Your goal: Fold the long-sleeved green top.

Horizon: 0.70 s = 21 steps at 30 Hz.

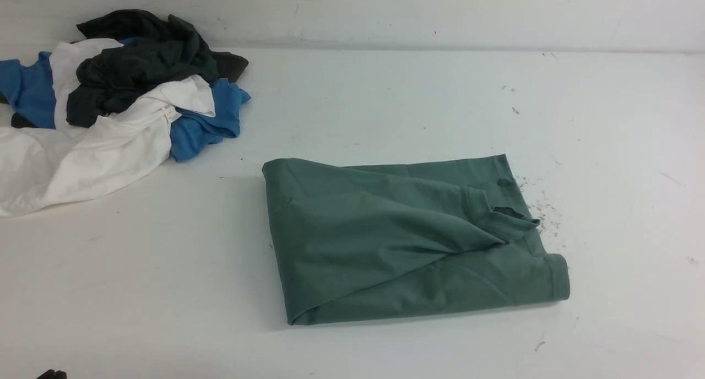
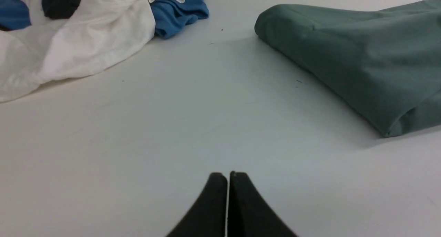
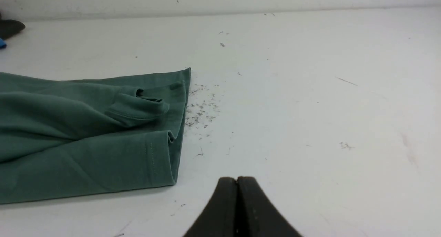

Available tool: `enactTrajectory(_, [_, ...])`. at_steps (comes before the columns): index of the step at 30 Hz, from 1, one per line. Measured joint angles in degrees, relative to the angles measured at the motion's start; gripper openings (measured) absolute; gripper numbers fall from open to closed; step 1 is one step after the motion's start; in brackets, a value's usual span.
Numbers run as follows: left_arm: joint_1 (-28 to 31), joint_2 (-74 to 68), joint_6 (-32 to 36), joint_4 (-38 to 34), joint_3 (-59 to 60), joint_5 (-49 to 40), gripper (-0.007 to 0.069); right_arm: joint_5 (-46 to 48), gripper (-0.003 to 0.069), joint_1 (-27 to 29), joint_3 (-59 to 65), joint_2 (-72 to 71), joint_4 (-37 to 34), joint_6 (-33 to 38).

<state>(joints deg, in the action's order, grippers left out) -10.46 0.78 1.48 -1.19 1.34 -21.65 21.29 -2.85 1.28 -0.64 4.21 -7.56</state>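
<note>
The green long-sleeved top (image 1: 407,241) lies on the white bench (image 1: 385,103), near the centre and slightly toward my right side, already folded into a compact, roughly rectangular bundle. A cuffed sleeve (image 1: 495,211) lies across its upper face, the cuff ending just short of the right-hand edge. The left edge reads as a rounded fold; the right edge shows stacked layer ends.

My left end effector (image 2: 227,176) has its fingers pressed together, holding nothing, over bare bench well apart from the top's left fold (image 2: 275,20). My right end effector (image 3: 237,180) is likewise closed and empty, near the top's near right corner (image 3: 172,175) but not touching it.

Handling judgement: the fabric appears to be soft, limp knit cotton, light, with no stiffness of its own. It should drape and sag from any single grip point, and the layers may slide on each other. It is not fragile. The bench surface looks smooth, so the bundle could drag rather than lift.

Recommended grip, should any further fold or straightening be wanted: pinch through all layers at the two right-hand corners, or at the loose cuff if only the sleeve needs tidying.

A heap of other garments (image 1: 110,103), blue, white and dark grey, sits at the far left, well apart. Lint specks (image 1: 540,214) lie just beside the top's right edge.
</note>
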Motion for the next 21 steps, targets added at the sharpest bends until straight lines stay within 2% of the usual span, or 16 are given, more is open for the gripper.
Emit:
enactTrajectory(7, [-3.4,0.0,-0.3,0.4,0.0,-0.1,-0.0004,0.0,-0.0015,0.0,0.0,0.0,0.0,0.0])
enactTrajectory(21, [-3.6,0.0,-0.3,0.4,0.0,-0.2,-0.0004,0.0,-0.0015,0.0,0.0,0.0,0.1,0.0])
